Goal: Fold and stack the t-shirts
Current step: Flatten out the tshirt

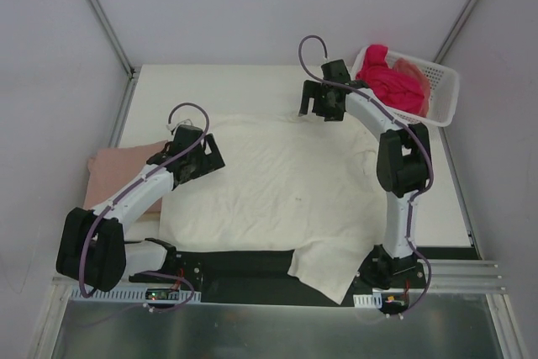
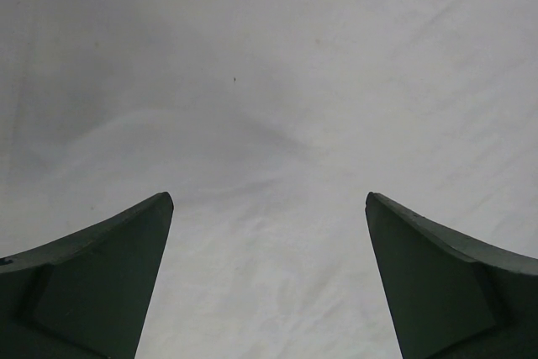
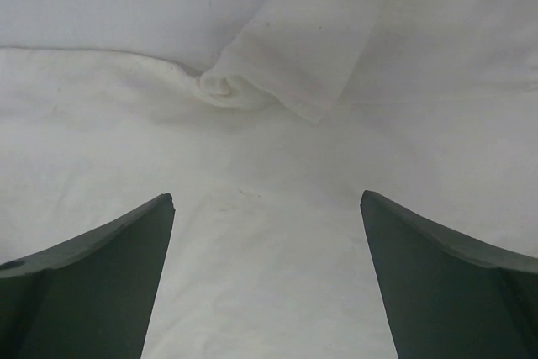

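Note:
A cream-white t-shirt (image 1: 277,187) lies spread over the middle of the table, one corner hanging over the near edge. My left gripper (image 1: 204,155) is open over its left side; the left wrist view shows only the cloth (image 2: 269,124) between the spread fingers (image 2: 109,283). My right gripper (image 1: 322,107) is open over the shirt's far edge; its wrist view shows a folded sleeve edge (image 3: 277,65) beyond the fingers (image 3: 437,283). A dusty pink folded t-shirt (image 1: 118,170) lies at the left, partly under my left arm. Magenta (image 1: 391,81) and peach (image 1: 416,69) shirts fill the basket.
A white plastic lattice basket (image 1: 441,94) stands at the back right corner. A black strip (image 1: 235,262) and metal rail run along the near edge by the arm bases. Grey walls close in the table on three sides.

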`<action>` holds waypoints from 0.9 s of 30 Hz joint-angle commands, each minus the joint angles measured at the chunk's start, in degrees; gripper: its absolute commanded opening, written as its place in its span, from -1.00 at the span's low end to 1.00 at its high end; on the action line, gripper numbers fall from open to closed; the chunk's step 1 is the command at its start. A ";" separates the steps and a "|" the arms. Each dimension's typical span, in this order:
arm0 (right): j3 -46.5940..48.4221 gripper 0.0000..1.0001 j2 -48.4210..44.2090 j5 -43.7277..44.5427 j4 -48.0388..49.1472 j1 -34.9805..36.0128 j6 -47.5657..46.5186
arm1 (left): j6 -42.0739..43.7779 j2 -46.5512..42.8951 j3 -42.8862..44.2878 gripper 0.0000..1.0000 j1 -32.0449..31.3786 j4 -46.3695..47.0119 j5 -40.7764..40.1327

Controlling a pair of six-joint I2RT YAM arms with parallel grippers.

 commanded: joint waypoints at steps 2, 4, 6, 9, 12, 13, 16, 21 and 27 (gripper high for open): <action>5.43 0.83 5.13 -0.30 0.76 -0.30 6.81 | -0.38 0.27 -2.01 0.99 0.27 4.39 -2.15; 6.66 0.79 7.15 0.59 1.03 -0.65 7.87 | -0.12 2.03 -2.01 0.99 0.27 4.48 -2.94; 7.63 0.70 8.38 0.50 1.20 -0.91 8.22 | 0.06 3.08 -1.57 0.98 0.27 4.74 -3.39; 9.12 0.56 10.41 0.41 0.85 -1.18 8.83 | 0.85 5.63 -0.87 0.99 0.27 5.35 -2.86; 8.60 0.50 11.02 0.41 1.90 -1.18 9.01 | 2.17 6.34 -0.16 0.98 0.27 5.36 -3.12; 8.69 0.50 11.55 0.50 2.25 -1.27 9.10 | 1.74 6.25 -0.34 0.98 0.27 5.44 -3.12; 8.77 0.44 12.34 0.59 3.13 -1.18 9.54 | 1.82 5.81 -1.13 0.99 0.27 6.23 -4.08; 8.77 0.12 13.48 -1.61 7.35 -1.35 10.59 | 1.91 5.37 -2.71 0.99 0.27 6.50 -6.19; 12.72 -0.17 16.12 -2.58 6.91 -1.27 10.94 | 2.35 6.87 -2.97 0.99 0.35 6.76 -9.45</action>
